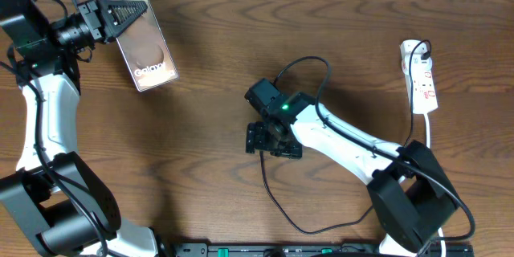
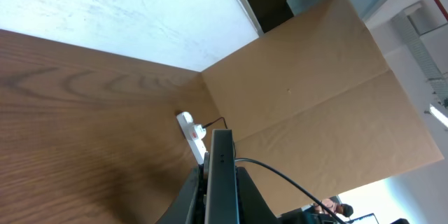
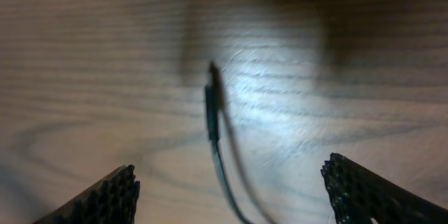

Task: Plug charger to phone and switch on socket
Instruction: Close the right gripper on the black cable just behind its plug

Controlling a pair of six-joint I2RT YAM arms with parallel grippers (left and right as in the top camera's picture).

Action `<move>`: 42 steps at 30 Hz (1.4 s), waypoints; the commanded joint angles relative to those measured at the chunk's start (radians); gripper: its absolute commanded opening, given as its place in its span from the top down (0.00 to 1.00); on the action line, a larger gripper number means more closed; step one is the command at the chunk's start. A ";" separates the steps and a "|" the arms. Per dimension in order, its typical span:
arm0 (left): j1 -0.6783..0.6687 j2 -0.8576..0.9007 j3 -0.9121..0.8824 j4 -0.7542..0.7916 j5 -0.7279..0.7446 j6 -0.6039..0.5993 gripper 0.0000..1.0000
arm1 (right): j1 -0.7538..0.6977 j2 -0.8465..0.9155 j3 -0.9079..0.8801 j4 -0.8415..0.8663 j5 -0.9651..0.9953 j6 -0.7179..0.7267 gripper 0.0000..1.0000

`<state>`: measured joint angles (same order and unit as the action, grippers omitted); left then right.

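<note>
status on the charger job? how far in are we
Done: left gripper is shut on the phone, holding one end. In hand: right gripper hangs open over the charger, whose plug tip lies on the table between the jaws, not gripped. Left: grasp the plug, insert it in the phone, flip the socket switch; the socket sits far right, untouched.

phone [image 1: 148,48]: light pinkish-brown glossy slab w/ a round darker patch + white "Galaxy" text. It's pinched at one short end in the left gripper [image 1: 135,8], the rest sticking out past the fingertips. On the wrist cam it's edge-on btw the fingers.

charger [image 3: 212,112]: thin black cable, slim plug tip lying flat just ahead of the right gripper [image 3: 231,168], roughly centred btw its wide-apart fingers, untouched.

socket [image 1: 422,76]: white strip, red switch marks, black plug in one end, well away from both grippers.
</note>
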<state>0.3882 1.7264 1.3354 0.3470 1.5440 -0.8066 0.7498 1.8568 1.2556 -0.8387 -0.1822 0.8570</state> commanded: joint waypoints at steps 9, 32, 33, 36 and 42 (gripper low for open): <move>-0.001 -0.005 0.010 0.007 0.029 0.010 0.93 | 0.005 0.076 0.008 0.000 0.045 0.021 0.17; -0.001 -0.005 0.010 0.007 0.029 0.010 0.93 | 0.013 0.150 0.009 -0.003 0.059 0.033 0.48; -0.001 -0.005 0.010 0.007 0.029 0.010 0.92 | 0.013 0.150 0.009 -0.003 0.060 0.033 0.52; -0.001 -0.005 0.010 0.007 0.029 0.010 0.92 | 0.013 0.150 0.009 -0.002 0.060 0.033 0.60; -0.001 -0.005 0.010 0.007 0.029 0.010 0.93 | 0.013 0.150 0.009 0.001 0.060 0.033 0.70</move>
<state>0.3882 1.7264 1.3354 0.3473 1.5440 -0.8062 0.7506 1.9720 1.2652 -0.8455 -0.1299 0.8879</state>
